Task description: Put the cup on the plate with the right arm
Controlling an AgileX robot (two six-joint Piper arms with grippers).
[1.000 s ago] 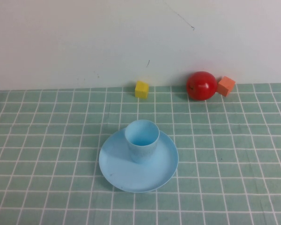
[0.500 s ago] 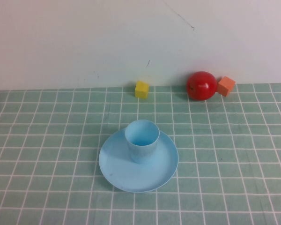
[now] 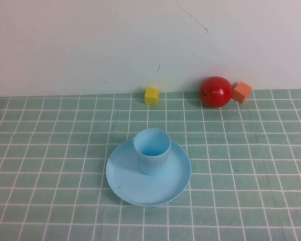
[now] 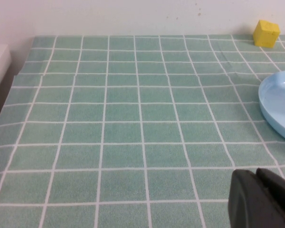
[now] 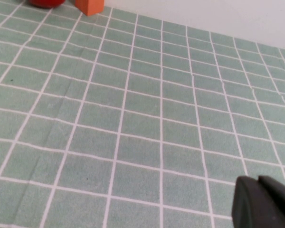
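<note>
The cup (image 3: 152, 150) stands upright on the plate (image 3: 125, 183), mouth open to the ceiling, its long axis vertical. It sits a little toward the plate's far rim, nearer the wall than me, and nothing of mine touches it. The plate lies flat on the green checked cloth (image 3: 251, 170), about mid-table.

Only the high view shows the cup. It shows neither of my arms. My left wrist camera catches just a curved slice of the plate's rim (image 4: 278, 107), with the cup out of its picture. My right wrist camera sees neither cup nor plate.

Along the wall stand a yellow block (image 3: 151, 95), a red ball (image 3: 215, 92) and an orange block (image 3: 242, 92) just beside the ball, seemingly touching it. The left wrist view picks up the yellow block (image 4: 266, 33) at the far edge of the cloth; the right wrist view clips the ball (image 5: 45, 2) and the orange block (image 5: 89, 5).

My right claw (image 5: 263, 202) shows as a dark tip low over bare cloth, well away from the plate, holding nothing; whether its fingers are parted I cannot tell. My left claw (image 4: 260, 199) is likewise a dark tip above the cloth, well away from the plate, empty, its opening not visible either.
</note>
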